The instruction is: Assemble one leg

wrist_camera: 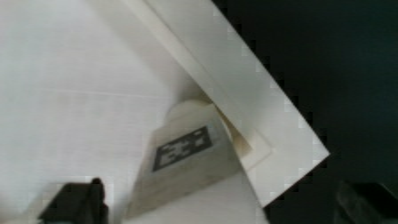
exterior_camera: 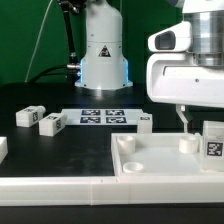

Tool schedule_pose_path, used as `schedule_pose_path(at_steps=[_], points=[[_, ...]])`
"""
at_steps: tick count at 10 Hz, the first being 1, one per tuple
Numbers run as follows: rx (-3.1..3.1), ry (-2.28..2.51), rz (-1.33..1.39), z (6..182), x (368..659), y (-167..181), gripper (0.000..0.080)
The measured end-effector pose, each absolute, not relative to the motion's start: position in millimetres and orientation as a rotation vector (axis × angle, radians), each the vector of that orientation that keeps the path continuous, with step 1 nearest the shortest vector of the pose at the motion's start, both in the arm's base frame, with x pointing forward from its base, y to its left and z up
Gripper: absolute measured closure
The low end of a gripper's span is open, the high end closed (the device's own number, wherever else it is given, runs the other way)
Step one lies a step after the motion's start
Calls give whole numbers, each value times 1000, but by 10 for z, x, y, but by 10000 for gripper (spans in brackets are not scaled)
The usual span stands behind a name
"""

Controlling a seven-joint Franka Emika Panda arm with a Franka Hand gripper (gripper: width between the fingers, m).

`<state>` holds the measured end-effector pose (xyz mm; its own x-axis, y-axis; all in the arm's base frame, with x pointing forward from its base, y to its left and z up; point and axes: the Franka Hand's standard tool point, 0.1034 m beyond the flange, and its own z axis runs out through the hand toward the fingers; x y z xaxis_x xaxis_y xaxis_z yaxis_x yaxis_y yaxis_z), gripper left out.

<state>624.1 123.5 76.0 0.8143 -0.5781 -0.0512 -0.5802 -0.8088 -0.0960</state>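
With the gripper point(exterior_camera: 186, 122), whose jaws are open, above the tray point(exterior_camera: 150, 165), keep the leg point(wrist_camera: 183, 145) upright over its corner socket

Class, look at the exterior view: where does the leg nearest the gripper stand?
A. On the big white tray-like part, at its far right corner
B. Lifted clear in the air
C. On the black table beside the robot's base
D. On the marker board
A: the leg, tag outward, stands upright on the tray-like part at its right corner, below the gripper.
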Motion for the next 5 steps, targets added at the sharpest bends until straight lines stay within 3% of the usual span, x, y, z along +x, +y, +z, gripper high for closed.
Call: schedule_pose_path(at_steps=[5], points=[[-3054,260,4,768,6258,1162,150]])
